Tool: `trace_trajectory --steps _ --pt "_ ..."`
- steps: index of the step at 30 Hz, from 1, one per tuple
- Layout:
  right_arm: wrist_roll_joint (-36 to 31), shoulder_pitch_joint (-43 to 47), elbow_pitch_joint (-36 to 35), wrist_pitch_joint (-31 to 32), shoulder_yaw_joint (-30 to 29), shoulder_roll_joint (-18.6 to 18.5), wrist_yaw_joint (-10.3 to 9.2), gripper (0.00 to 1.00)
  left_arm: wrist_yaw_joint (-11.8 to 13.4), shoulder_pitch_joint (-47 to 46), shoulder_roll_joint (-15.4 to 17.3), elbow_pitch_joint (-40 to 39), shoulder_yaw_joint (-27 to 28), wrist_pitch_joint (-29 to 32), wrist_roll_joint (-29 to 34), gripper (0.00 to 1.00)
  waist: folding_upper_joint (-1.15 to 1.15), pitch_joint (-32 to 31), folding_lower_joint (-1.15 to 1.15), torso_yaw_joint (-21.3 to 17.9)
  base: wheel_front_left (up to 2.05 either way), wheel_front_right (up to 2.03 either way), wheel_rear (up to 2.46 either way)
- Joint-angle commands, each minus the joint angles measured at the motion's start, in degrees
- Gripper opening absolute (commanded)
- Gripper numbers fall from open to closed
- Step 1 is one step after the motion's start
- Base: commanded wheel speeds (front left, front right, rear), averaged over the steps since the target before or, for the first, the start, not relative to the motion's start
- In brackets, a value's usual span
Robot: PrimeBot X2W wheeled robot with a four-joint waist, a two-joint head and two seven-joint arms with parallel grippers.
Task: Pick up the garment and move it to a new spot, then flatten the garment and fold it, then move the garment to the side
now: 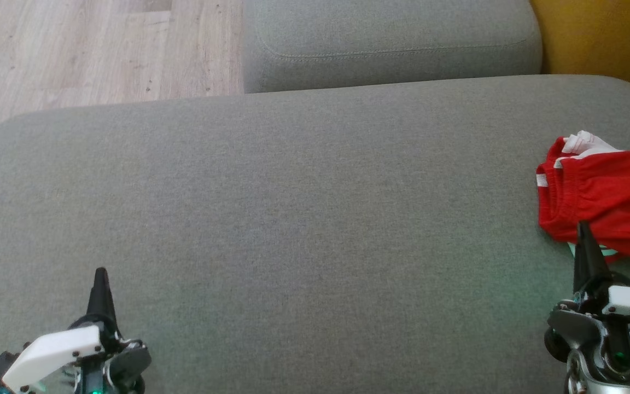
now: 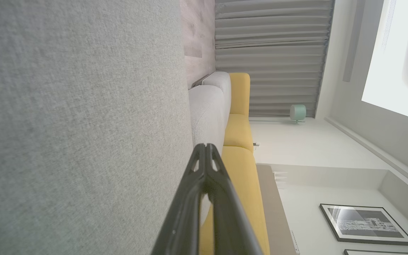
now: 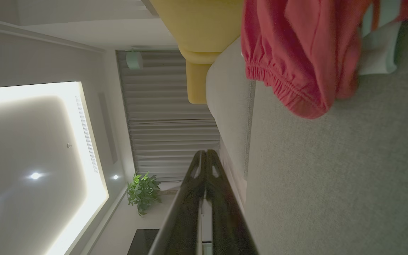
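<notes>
My left gripper (image 1: 100, 273) sits at the lower left of the head view with its two long dark fingers pressed together and nothing between them; the left wrist view shows the same, the tips of the left gripper (image 2: 205, 147) meeting in a point with no cloth in them. It hovers over a bare stretch of the wide grey woven-fabric sofa cushion (image 1: 293, 219), well apart from the garment. My right gripper (image 1: 583, 229) at the lower right is likewise fully closed and empty, and in the right wrist view its joined tips (image 3: 205, 153) point past the cushion's edge. Its tip is near the lower edge of the crumpled red garment with a gathered elastic waistband (image 1: 605, 197), and from the right wrist view I judge the two apart, the red cloth (image 3: 289, 53) lying beyond and to one side of the fingers. The garment lies on the cushion at the far right of the head view, partly cut off by the frame. A pale white-and-mint piece of cloth (image 1: 588, 143) shows at its edges; I cannot tell whether it belongs to it. Farther out are a second grey cushion (image 1: 391, 38), yellow upholstery (image 1: 599, 33) and a pale wooden plank floor (image 1: 74, 49).
</notes>
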Motion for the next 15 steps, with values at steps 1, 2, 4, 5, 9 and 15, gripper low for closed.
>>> trace_trajectory --steps 1,2,4,5,9,15 --pt "0.4 -1.3 -2.2 0.3 1.2 -0.3 -0.04 0.0 -0.4 -2.7 0.4 -2.1 2.3 0.2 -0.3 0.0 0.0 0.0 0.0 0.0 0.0 0.0 0.0" --pt "0.4 -1.3 -2.2 0.3 1.2 -0.3 -0.04 0.0 -0.4 -2.7 0.4 -2.1 2.3 0.2 -0.3 0.0 0.0 0.0 0.0 0.0 0.0 0.0 0.0" --pt "0.4 -1.3 -2.2 0.3 1.2 -0.3 -0.04 0.0 -0.4 -2.7 0.4 -2.1 2.3 0.2 -0.3 0.0 0.0 0.0 0.0 0.0 0.0 0.0 0.0" --pt "0.4 -1.3 -2.2 0.3 1.2 -0.3 -0.04 0.0 -0.4 -2.7 0.4 -2.1 2.3 0.2 -0.3 0.0 0.0 0.0 0.0 0.0 0.0 0.0 0.0" --pt "0.4 -1.3 -2.2 0.3 1.2 -0.3 -0.04 0.0 -0.4 -2.7 0.4 -2.1 2.3 0.2 -0.3 0.0 0.0 0.0 0.0 0.0 0.0 0.0 0.0" --pt "0.4 -1.3 -2.2 0.3 1.2 -0.3 -0.04 0.0 -0.4 -2.7 0.4 -2.1 2.3 0.2 -0.3 0.0 0.0 0.0 0.0 0.0 0.0 0.0 0.0"
